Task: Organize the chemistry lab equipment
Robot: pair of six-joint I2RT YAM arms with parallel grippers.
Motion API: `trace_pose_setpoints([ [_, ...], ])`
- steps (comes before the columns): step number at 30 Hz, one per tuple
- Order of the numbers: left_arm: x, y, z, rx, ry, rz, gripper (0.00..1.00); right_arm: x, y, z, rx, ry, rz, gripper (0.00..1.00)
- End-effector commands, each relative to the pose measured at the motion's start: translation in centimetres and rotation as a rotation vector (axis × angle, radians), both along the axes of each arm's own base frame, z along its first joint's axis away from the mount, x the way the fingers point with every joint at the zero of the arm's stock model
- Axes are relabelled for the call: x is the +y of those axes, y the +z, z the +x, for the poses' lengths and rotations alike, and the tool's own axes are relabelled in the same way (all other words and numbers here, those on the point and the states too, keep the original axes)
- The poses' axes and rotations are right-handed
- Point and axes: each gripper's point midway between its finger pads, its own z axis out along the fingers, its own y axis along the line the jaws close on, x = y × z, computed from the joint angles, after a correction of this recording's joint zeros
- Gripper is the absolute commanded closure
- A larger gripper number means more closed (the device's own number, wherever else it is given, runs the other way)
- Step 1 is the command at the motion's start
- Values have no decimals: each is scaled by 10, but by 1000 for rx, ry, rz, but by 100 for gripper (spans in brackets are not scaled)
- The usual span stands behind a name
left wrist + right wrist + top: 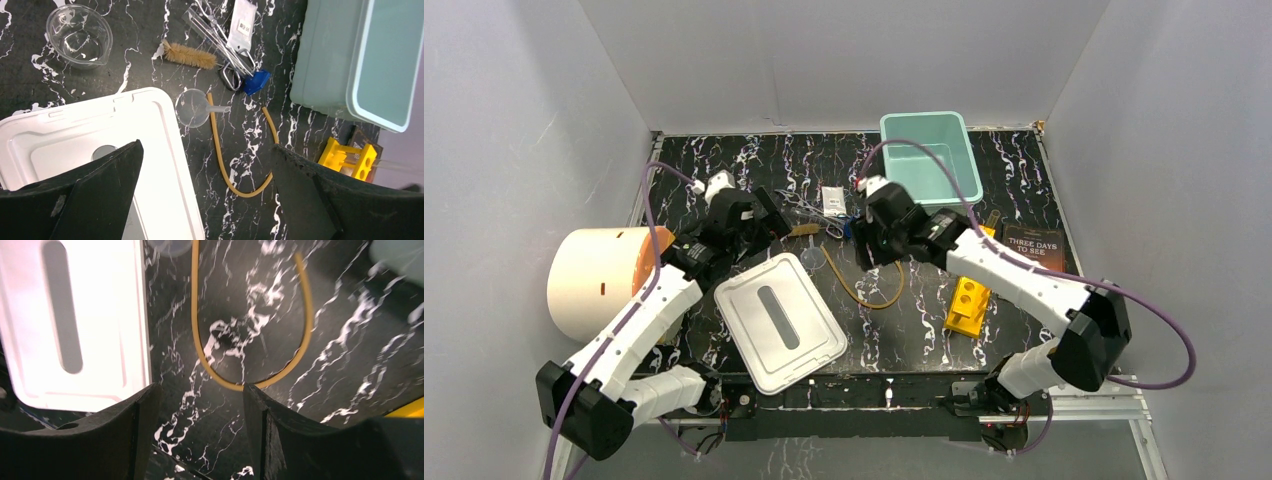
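one amber tubing loop (227, 385), looks soft and bendy | pinch its bottom curve | left gripper (205, 150) wide apart, empty | right gripper (200, 395) apart, empty

The left arm (639, 315) and right arm (1014, 275) are clad in rounded white shells, joined by black joint housings (1089, 345). A thin purple cable (1169, 335) is routed along each. Matte black wedge-shaped fingers (95, 195) are fitted; a small round hole is seen in one at 7 o'clock of the right wrist view.
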Motion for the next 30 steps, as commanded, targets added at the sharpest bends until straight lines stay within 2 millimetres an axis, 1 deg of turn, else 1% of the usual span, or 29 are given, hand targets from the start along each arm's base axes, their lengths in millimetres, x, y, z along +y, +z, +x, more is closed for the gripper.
trace_pose_setpoints([
  [1,13,9,-5,-27,51,-9,2,18,-25,-10,41,10,31,32],
  [3,15,12,-4,-30,58,-6,2,26,-37,-13,69,29,34,32],
  [6,23,13,-4,-28,93,19,2,46,-39,-7,64,56,73,32],
  [7,28,13,-4,-26,120,30,3,53,-37,-2,59,56,86,32],
  [8,34,14,-5,-19,153,43,4,64,-30,5,46,59,109,32],
  [11,51,14,-11,3,250,63,6,95,-22,20,-1,93,131,32],
  [12,55,15,-13,5,269,68,6,104,-22,25,-11,103,126,32],
  [15,64,18,-19,10,307,78,6,121,-29,41,-17,78,95,35],
  [18,70,21,-23,4,331,76,5,133,-37,54,-20,53,78,41],
  [19,70,21,-25,4,333,73,5,134,-44,58,-15,38,63,42],
  [20,70,21,-26,2,332,69,4,136,-43,62,-22,28,62,45],
  [23,68,17,-28,9,320,59,4,143,-53,70,-33,28,49,51],
  [26,66,13,-29,18,311,52,4,144,-62,81,-62,11,11,53],
  [30,63,9,-29,24,293,51,3,146,-68,93,-93,-5,-24,55],
])
